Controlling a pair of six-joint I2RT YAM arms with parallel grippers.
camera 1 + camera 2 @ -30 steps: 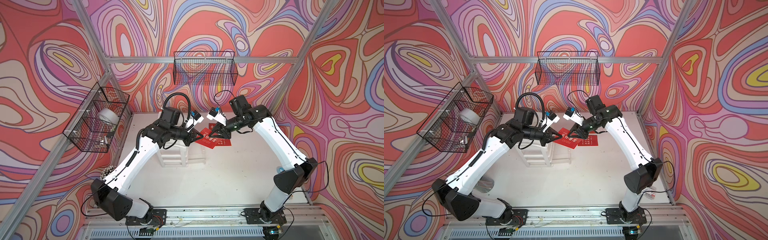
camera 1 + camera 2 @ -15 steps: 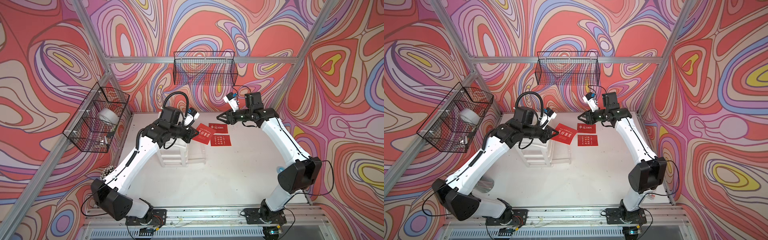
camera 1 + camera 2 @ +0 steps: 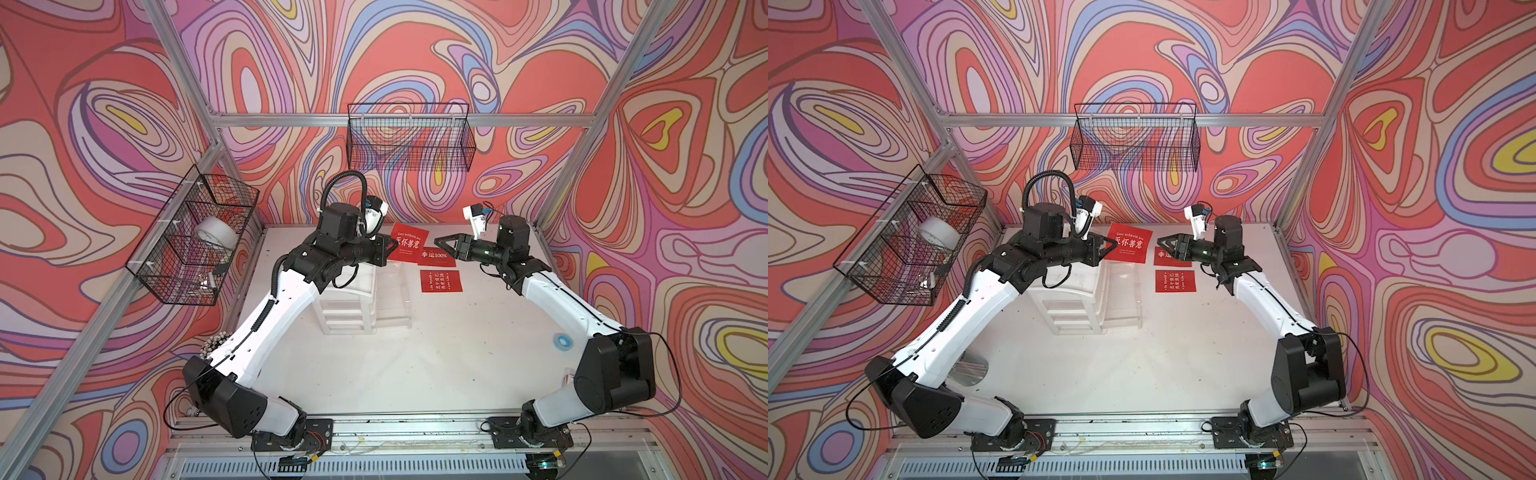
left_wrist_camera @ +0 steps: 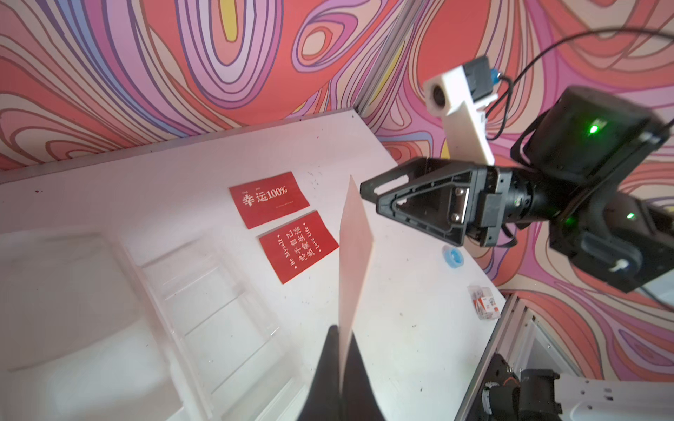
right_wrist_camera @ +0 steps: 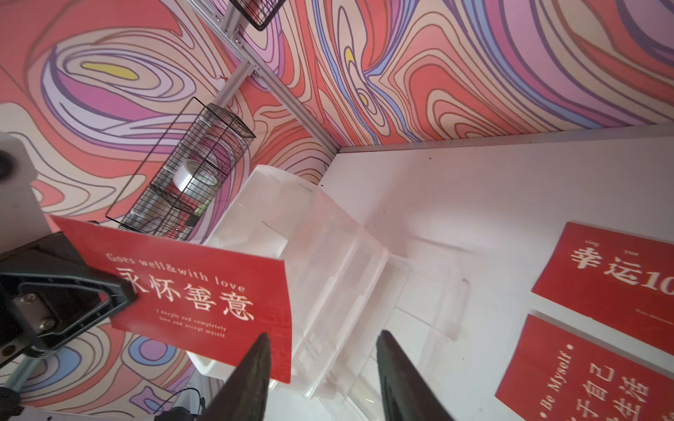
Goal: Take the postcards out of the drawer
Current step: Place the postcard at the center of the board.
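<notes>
Organizer: The white organizer (image 3: 347, 307) stood on the table (image 3: 415, 374). The left arm (image 3: 282, 307) covered most of its top, so the little boxes up there could not be seen.
Left gripper: The left gripper (image 3: 392, 248) was squeezed tight on one edge of a card, likely to carry it away from the drawer.
Held postcard: The held postcard (image 3: 409, 245) hung in the air at 12 o'clock from the drawer. The left wrist view showed only its pale back, almost edge-on.
Drawer: The drawer (image 3: 392, 291) was pulled out toward 3 o'clock, so the cards could be reached. It looked empty, but its clear walls were hard to make out.
Cards on the table: The far postcard (image 3: 436, 257) and the near postcard (image 3: 441, 281) lay flat, just beside each other, at 2 o'clock from the drawer.
Right gripper: The right gripper (image 3: 437, 242) hung above the far postcard, jaws partly apart, holding nothing. In a top view it hid part of that card.
</notes>
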